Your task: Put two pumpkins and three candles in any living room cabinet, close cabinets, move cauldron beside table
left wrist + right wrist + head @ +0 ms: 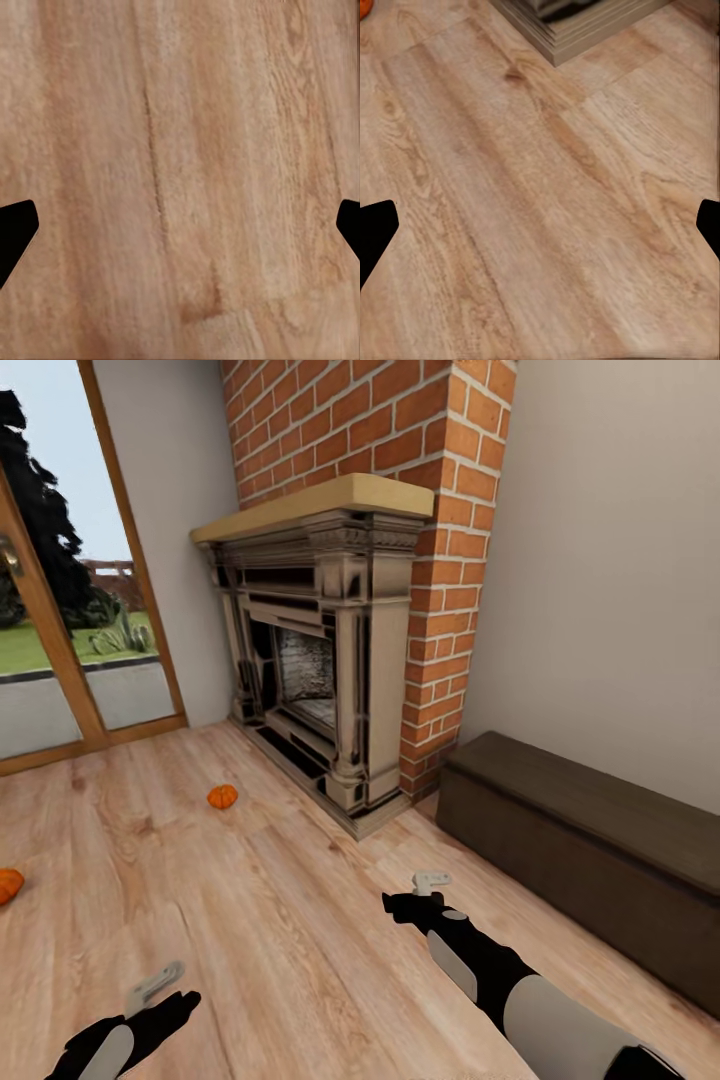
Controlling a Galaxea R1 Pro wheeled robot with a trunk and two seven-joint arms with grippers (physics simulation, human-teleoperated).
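Both grippers, left gripper (155, 982) and right gripper (432, 882), are hanging spread and empty; it's approaching the pumpkin (222, 796) on the floor (280, 920) near the fireplace (320, 670) corner, and driving on is next.

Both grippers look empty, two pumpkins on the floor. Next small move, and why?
Probably roll toward the nearer pumpkin lying on the wood floor in front of the fireplace. Both the left gripper and right gripper are open, hold nothing, and hover well short of it. The second pumpkin sits at the view's left edge; the cabinet looks shut.
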